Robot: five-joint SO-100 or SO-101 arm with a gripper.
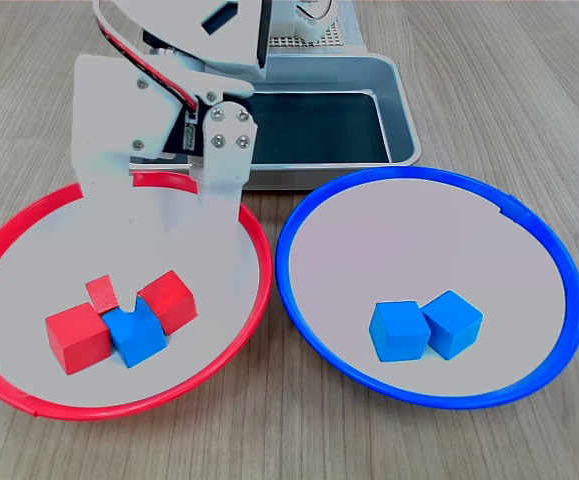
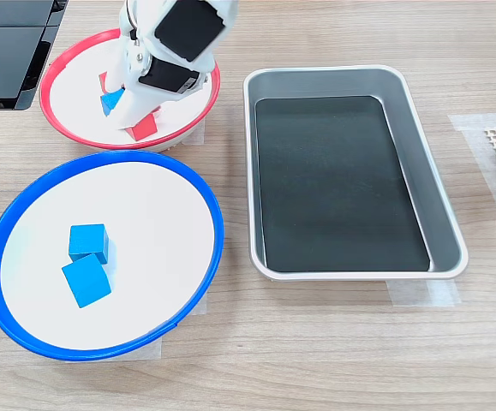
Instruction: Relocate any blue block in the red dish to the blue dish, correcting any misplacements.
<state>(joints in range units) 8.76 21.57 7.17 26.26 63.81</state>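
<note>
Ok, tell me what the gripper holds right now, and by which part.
The gripper is down over the blue block in the red dish, its fingertips at the block's top. Whether it actually clamps the block cannot be told; the block rests on the dish.

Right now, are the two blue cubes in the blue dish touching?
Touching. In the first exterior view the two blue cubes sit side by side in the blue dish with no pale floor showing between their adjoining faces.

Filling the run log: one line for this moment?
gripper: over blue block, closure unclear | red dish: three red cubes | blue dish: two blue cubes
</note>
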